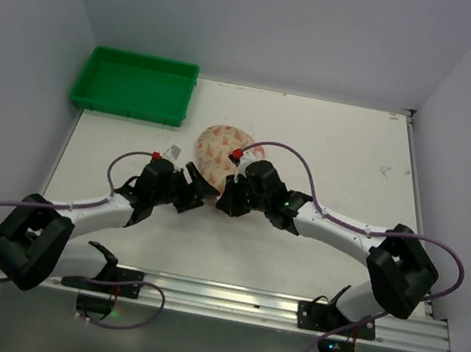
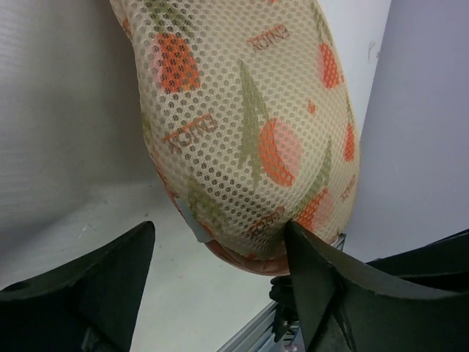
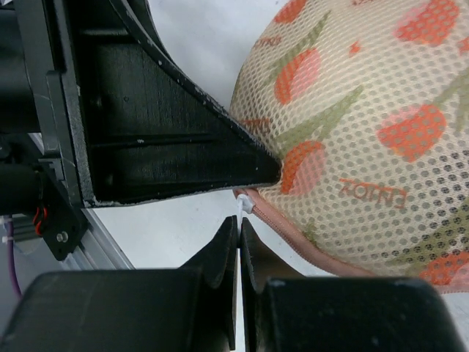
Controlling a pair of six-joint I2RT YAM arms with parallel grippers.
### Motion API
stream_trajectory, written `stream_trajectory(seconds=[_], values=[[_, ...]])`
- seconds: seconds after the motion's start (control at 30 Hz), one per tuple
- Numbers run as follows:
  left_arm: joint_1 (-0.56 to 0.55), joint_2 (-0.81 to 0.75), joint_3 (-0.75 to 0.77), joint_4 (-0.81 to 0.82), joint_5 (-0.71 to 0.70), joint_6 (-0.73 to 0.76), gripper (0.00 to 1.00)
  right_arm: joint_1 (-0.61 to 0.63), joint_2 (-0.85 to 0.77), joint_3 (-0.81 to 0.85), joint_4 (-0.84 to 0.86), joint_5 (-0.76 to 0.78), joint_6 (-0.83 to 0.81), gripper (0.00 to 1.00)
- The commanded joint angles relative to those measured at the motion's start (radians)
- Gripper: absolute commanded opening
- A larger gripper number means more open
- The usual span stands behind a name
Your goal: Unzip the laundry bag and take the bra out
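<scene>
Arms angled inward at laundry bag (image 1: 218, 146); left gripper (image 2: 220, 229) spread, right gripper (image 3: 239, 226) closed tight.

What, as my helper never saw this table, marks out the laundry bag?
On the white table, find the green tray at the far left. Off its near right corner sits the laundry bag: a rounded cream mesh case with orange-pink print and a pink zipper, the only patterned thing.

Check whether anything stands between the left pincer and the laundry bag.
Nothing visible does. In the left wrist view the lower end of the laundry bag sits right inside the open left pincer. The shut right pincer is off to the side, by the bag's pink zipper rim.
</scene>
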Motion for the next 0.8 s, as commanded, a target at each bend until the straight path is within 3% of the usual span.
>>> stream_trajectory(seconds=[0.0, 0.03, 0.07, 0.13, 0.17, 0.27, 0.53, 0.7, 0.77], values=[[-0.012, 0.006, 0.031, 0.112, -0.056, -0.045, 0.68, 0.010, -0.041, 0.002, 0.049, 0.001, 0.005, 0.00], [-0.012, 0.007, 0.038, 0.112, -0.059, -0.047, 0.62, 0.010, -0.050, -0.007, 0.043, 0.008, 0.001, 0.00], [-0.012, 0.007, 0.041, 0.112, -0.061, -0.047, 0.45, 0.010, -0.060, -0.018, 0.037, 0.018, 0.000, 0.00], [-0.010, 0.007, 0.054, 0.106, -0.059, -0.037, 0.27, 0.009, -0.095, -0.052, 0.018, 0.054, -0.006, 0.00], [-0.007, 0.006, 0.062, 0.079, -0.059, -0.015, 0.12, 0.009, -0.112, -0.067, 0.014, 0.077, -0.015, 0.00], [0.022, 0.001, 0.079, 0.013, -0.045, 0.047, 0.00, -0.019, -0.181, -0.125, -0.017, 0.140, -0.020, 0.00], [0.131, 0.047, 0.174, -0.200, 0.045, 0.353, 0.00, -0.218, -0.377, -0.279, -0.086, 0.125, 0.027, 0.00], [0.141, 0.143, 0.287, -0.315, 0.097, 0.536, 0.00, -0.220, -0.370, -0.274, -0.062, 0.018, -0.009, 0.00], [0.144, 0.171, 0.359, -0.351, 0.091, 0.573, 0.07, -0.186, -0.341, -0.257, -0.025, -0.028, -0.018, 0.00]])
